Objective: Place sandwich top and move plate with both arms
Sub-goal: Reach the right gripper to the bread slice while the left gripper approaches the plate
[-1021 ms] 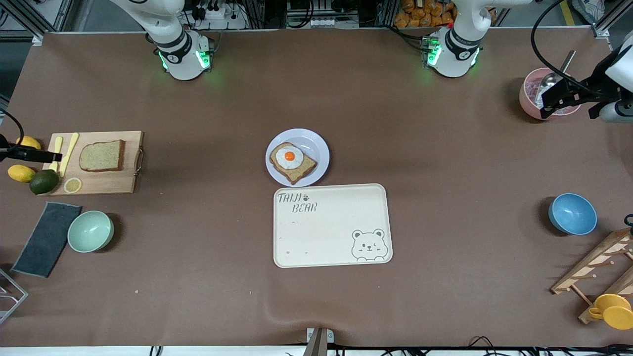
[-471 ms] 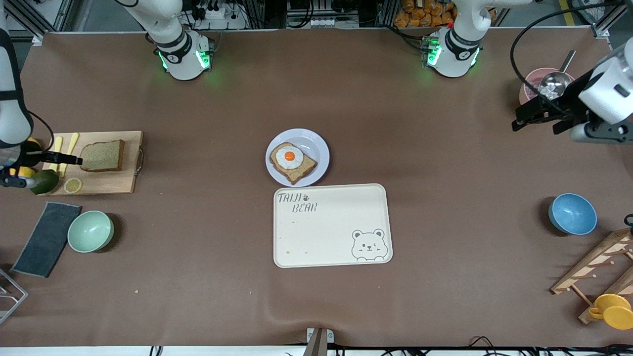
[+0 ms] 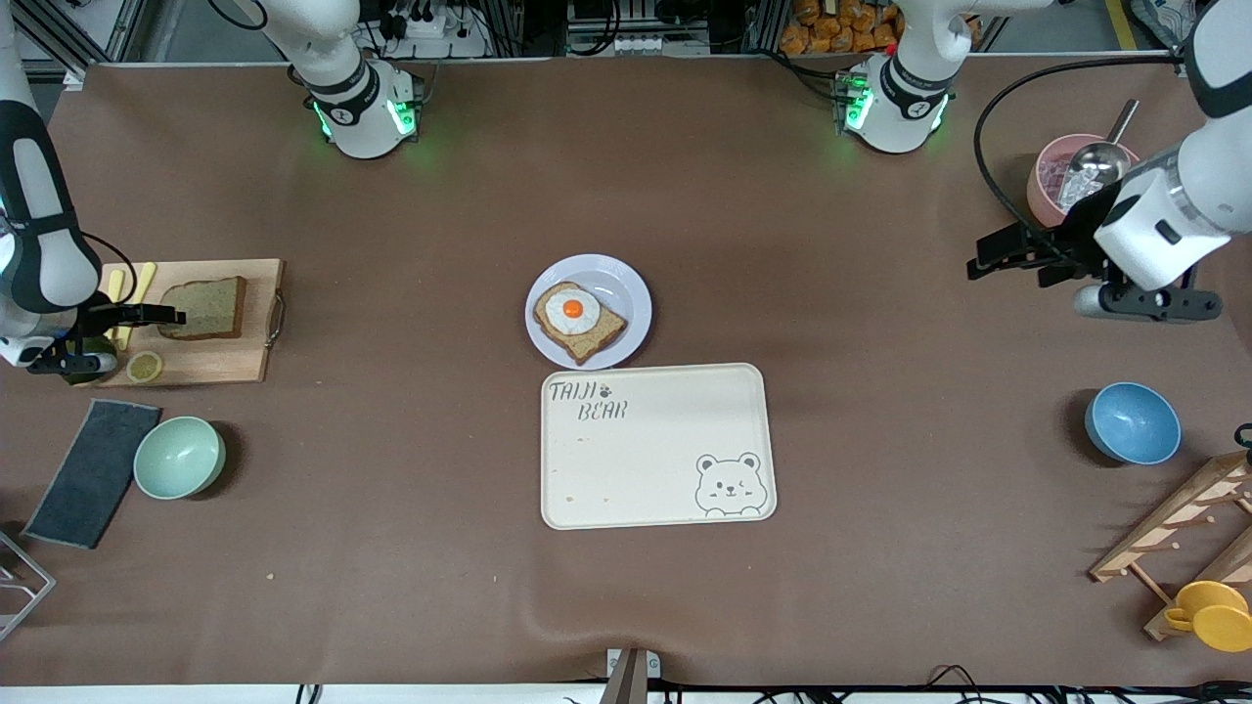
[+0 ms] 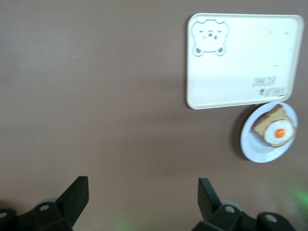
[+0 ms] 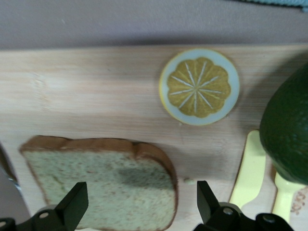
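The sandwich top [image 3: 207, 307], a plain brown slice, lies on a wooden cutting board [image 3: 240, 360] at the right arm's end of the table. My right gripper [image 3: 156, 315] is open over the slice's edge. In the right wrist view the slice [image 5: 101, 185] lies between the fingers of that gripper [image 5: 139, 207]. The white plate [image 3: 628, 291] holds a slice with a fried egg [image 3: 577, 321] mid-table. My left gripper [image 3: 990, 262] is open and empty over bare table beside a pink bowl [image 3: 1047, 191]. The left wrist view shows its gripper [image 4: 143, 197] and the plate [image 4: 255, 150] farther off.
A cream bear-printed tray [image 3: 655, 445] lies just nearer the camera than the plate. On the board are a lemon slice [image 5: 199, 86], yellow cutlery [image 5: 249, 173] and an avocado [image 5: 288, 125]. A green bowl [image 3: 179, 457], grey cloth [image 3: 93, 472], blue bowl [image 3: 1133, 422] and wooden rack [image 3: 1174, 528] stand around.
My right gripper has moved across the board until it is over the plain slice's edge. My left gripper has moved off the pink bowl toward the middle of the table.
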`<state>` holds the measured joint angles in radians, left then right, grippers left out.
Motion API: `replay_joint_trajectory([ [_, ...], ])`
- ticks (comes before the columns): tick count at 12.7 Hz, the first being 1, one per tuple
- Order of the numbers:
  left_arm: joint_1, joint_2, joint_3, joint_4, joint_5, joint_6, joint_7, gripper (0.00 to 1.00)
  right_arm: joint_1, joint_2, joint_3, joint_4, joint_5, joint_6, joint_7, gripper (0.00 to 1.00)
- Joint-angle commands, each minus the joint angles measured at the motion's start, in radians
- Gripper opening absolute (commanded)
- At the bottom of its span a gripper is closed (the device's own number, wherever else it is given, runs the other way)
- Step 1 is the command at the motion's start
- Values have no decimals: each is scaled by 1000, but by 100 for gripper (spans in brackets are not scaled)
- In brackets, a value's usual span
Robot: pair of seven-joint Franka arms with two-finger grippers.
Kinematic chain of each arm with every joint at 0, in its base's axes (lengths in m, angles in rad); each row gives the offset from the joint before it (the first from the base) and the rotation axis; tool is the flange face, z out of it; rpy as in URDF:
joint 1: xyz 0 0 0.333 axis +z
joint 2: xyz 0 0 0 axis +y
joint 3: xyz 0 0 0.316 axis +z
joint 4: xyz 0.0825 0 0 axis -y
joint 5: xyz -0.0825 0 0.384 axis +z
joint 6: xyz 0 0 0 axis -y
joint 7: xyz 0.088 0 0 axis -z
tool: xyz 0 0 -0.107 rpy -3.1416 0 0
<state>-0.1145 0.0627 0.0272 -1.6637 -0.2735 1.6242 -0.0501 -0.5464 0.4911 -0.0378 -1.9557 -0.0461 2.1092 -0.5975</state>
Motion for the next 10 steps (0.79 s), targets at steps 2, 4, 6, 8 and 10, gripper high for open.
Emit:
replay_joint_trajectory([
  [2, -8, 64, -3, -4, -148, 71, -2, 100, -41, 14, 18, 5, -23, -9, -64, 100],
  [4, -11, 86, -4, -5, -199, 108, -1, 100, -55, 14, 19, -6, -21, -29, -64, 100],
  [6, -11, 126, -42, -7, -236, 157, -2, 100, -56, 14, 19, -6, -21, -48, -64, 100],
  [8, -16, 152, -78, -7, -273, 215, -19, 100, -58, 15, 19, -6, -20, -48, -53, 11],
  [10, -20, 184, -108, -7, -274, 267, -20, 100, -60, 15, 19, -6, -18, -48, -53, 0],
])
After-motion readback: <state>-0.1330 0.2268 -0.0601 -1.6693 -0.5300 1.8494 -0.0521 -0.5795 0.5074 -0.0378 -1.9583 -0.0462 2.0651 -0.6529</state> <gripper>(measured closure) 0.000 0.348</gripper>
